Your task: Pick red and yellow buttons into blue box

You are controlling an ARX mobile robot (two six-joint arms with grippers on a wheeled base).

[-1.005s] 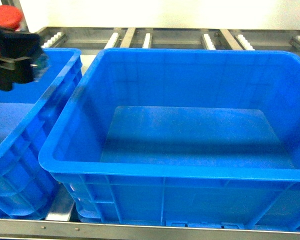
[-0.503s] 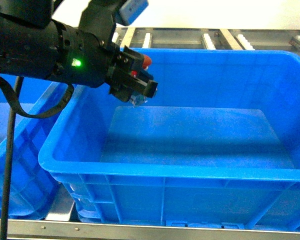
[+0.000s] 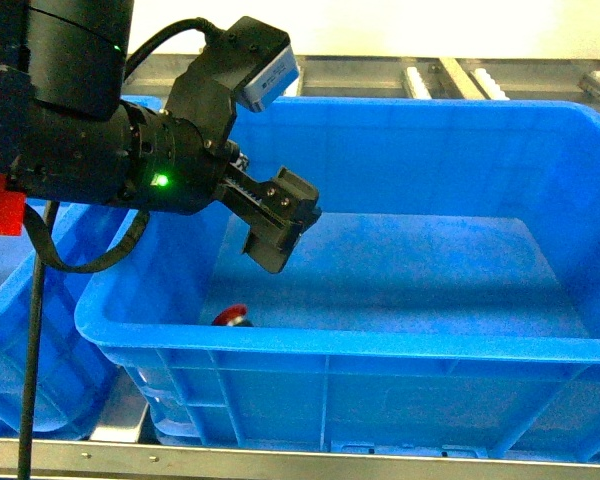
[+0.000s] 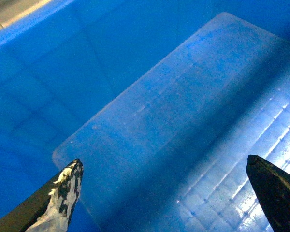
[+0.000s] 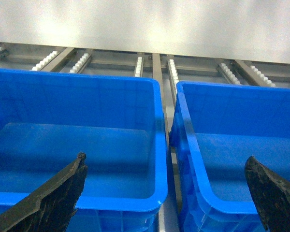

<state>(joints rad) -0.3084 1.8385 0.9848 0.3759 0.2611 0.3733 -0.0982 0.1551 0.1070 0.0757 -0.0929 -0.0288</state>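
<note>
The blue box [image 3: 380, 345] fills the head view. The red button [image 3: 230, 316] lies on its floor by the front left corner, its red cap just showing above the rim. My left gripper [image 3: 288, 228] hangs inside the box's left half, above and to the right of that button, open and holding nothing. In the left wrist view the open left gripper [image 4: 164, 159] looks down on the bare blue box floor [image 4: 183, 96]. The right gripper [image 5: 165, 158] is open and empty, out of the head view. The yellow button is out of view.
A second blue crate [image 3: 40, 350] stands close against the box's left side. The right wrist view shows two blue crates [image 5: 87, 130] [image 5: 241, 140] side by side with a narrow gap. Metal roller rails [image 5: 154, 63] run behind them.
The left arm swung in from the left crate over the blue box holding the red button. Its jaws opened and the button now lies on the box floor.
</note>
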